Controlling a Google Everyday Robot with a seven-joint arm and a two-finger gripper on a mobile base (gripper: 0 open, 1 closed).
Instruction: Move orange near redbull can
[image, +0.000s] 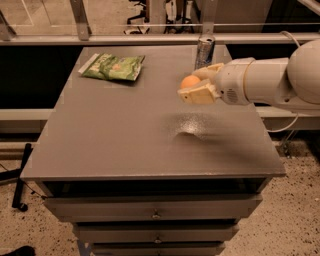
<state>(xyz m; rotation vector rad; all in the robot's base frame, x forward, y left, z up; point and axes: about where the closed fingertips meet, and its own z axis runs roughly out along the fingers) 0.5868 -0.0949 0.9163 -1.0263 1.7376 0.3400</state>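
My gripper (196, 86) reaches in from the right and is shut on the orange (189, 81), a small round fruit held between pale fingers above the grey table (125, 130). The redbull can (204, 51), slim and silver-blue, stands upright at the table's far edge, just behind and slightly right of the gripper. The orange is close in front of the can, raised off the tabletop.
A flat green snack bag (114, 66) lies at the table's far left. The white arm (270, 82) spans the right side. Drawers (155, 215) sit below the tabletop. A rail and glass partition run behind the table.
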